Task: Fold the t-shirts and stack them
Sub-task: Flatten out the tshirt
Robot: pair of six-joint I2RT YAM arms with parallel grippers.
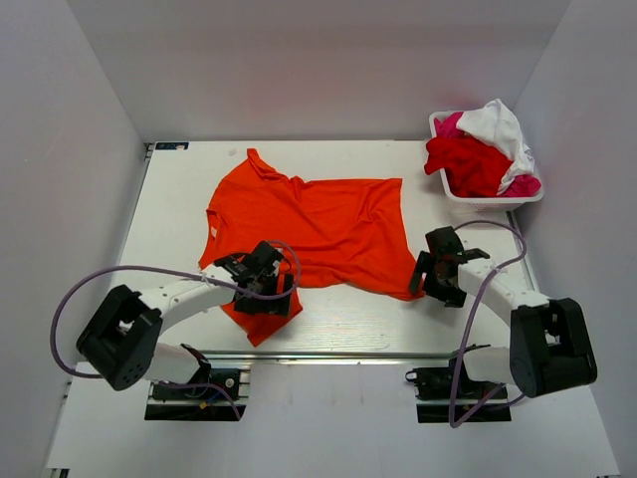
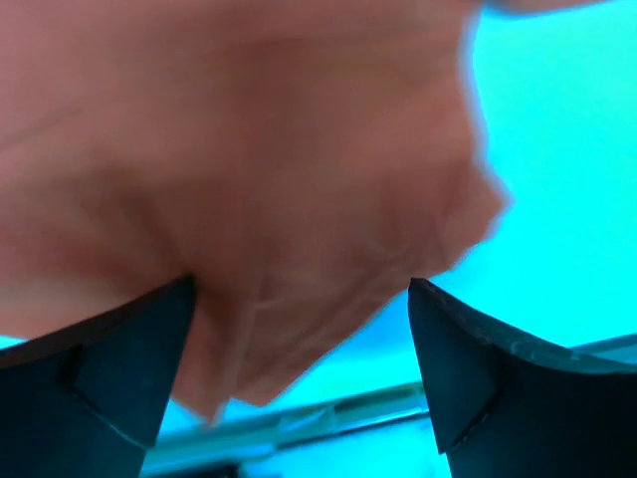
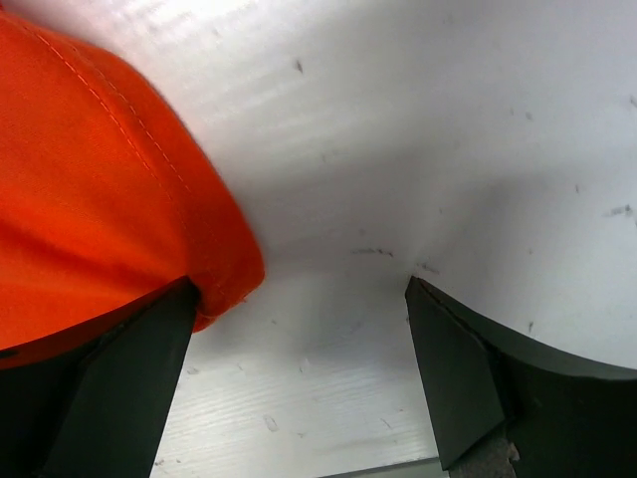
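A bright orange t-shirt (image 1: 318, 224) lies spread across the table, its neck toward the far left. My left gripper (image 1: 269, 291) hovers over the shirt's near-left flap (image 1: 261, 321). In the left wrist view the colours are off: the cloth (image 2: 259, 149) looks pinkish and fills the space above and between the open jaws (image 2: 301, 289), not pinched. My right gripper (image 1: 430, 279) sits at the shirt's near-right corner (image 1: 410, 291). That corner (image 3: 119, 199) touches the left finger (image 3: 129, 378), and bare table shows between the open jaws (image 3: 302, 284). Red (image 1: 468, 164), white (image 1: 498, 124) and magenta (image 1: 450, 124) t-shirts lie heaped at the back right.
The heap of t-shirts sits in a white basket (image 1: 485, 199) at the table's far right corner. A metal rail (image 1: 328, 354) runs along the near table edge, just on the near side of both grippers. White walls enclose the table on three sides.
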